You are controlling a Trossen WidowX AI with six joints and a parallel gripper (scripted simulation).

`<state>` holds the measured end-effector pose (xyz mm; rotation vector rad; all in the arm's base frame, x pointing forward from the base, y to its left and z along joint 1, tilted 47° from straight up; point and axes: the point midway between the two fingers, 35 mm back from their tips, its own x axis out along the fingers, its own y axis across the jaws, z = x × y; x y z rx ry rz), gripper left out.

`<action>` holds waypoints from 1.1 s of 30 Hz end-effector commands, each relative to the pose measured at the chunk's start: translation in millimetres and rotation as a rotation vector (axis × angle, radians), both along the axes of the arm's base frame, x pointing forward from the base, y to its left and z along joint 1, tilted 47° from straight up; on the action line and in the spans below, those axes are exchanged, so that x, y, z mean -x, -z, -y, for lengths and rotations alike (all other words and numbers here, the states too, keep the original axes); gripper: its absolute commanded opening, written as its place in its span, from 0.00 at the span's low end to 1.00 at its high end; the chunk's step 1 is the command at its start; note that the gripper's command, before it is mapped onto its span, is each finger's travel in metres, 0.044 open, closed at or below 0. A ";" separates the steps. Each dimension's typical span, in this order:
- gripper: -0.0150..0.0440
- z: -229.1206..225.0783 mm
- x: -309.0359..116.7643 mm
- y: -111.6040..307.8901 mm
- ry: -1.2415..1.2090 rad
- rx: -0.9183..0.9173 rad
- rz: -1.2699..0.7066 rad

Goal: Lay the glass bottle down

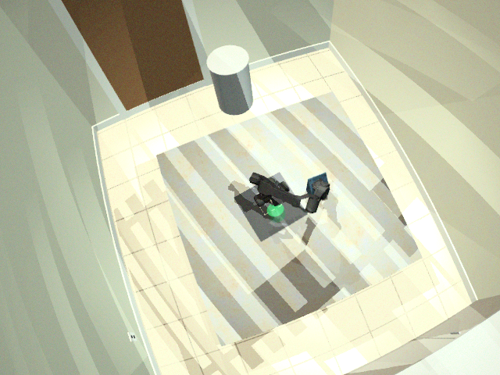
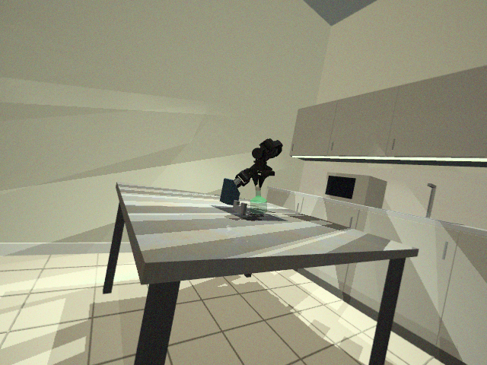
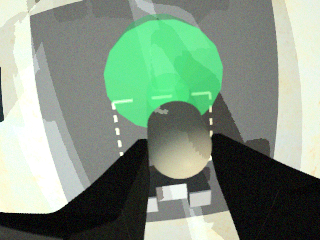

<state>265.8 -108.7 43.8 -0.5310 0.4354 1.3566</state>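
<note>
The grasp is done: the gripper (image 1: 275,203) (image 2: 258,185) (image 3: 179,144) is clamped on the neck of the bottle (image 1: 276,209) (image 2: 258,204) (image 3: 162,60), 1 finger on each side. The bottle is roughly upright, its green body low and its pale neck up; whether its base touches what is below, I cannot tell.

By my reading, 3 things are left: tip it onto its side, lower it gently, let go. In the wrist view the body overlaps the far edge of the outline (image 1: 265,214) (image 3: 123,101), and the rest (image 2: 239,207) (image 3: 172,192) shows beyond the opposite end, with no neck in it. The task seems to be in its early part, with the delicate laying-down not yet done.
</note>
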 end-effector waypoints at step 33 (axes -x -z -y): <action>0.46 25.3 -1.3 31.8 0.017 -0.039 -0.008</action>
